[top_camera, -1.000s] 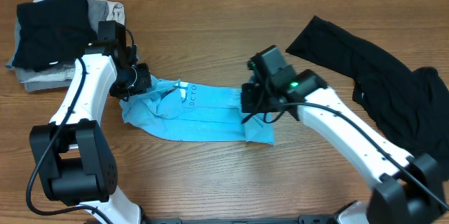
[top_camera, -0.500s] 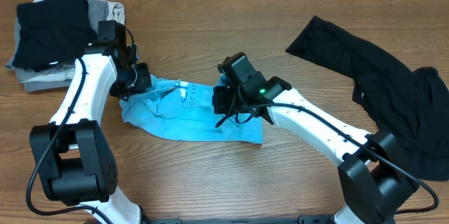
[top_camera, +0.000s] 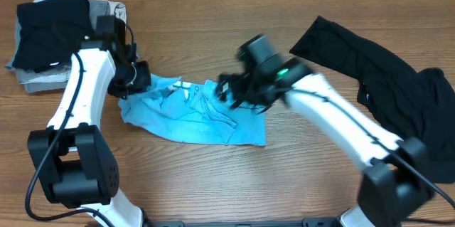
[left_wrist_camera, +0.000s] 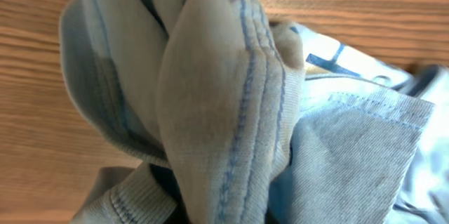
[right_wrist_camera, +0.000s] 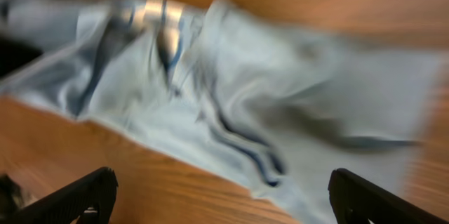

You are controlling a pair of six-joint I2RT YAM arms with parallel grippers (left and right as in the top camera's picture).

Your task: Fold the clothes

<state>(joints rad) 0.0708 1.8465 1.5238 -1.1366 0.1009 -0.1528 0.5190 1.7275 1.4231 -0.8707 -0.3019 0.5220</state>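
Observation:
The light blue T-shirt point(top_camera: 186, 115) lies rumpled mid-table, its right part doubled over toward the left. My left gripper point(top_camera: 134, 79) is shut on the shirt's left edge; in the left wrist view bunched, seamed cloth point(left_wrist_camera: 224, 90) fills the frame and hides the fingers. My right gripper point(top_camera: 232, 92) hovers blurred over the shirt's right half. In the right wrist view that gripper point(right_wrist_camera: 226, 201) is open, with nothing between its black fingertips point(right_wrist_camera: 85, 194), and the shirt point(right_wrist_camera: 280, 90) lies below. A plain black garment point(top_camera: 384, 77) lies spread at the right.
A stack of folded clothes point(top_camera: 50, 31), black on grey, sits at the back left corner. Bare wooden table point(top_camera: 213, 177) runs along the front, and the left arm's base point(top_camera: 71, 170) stands at the front left.
My right gripper carried the shirt's right edge leftward, then opened and let it go, rising back a little. The shirt's right part now lies folded over. The left gripper rose a little.

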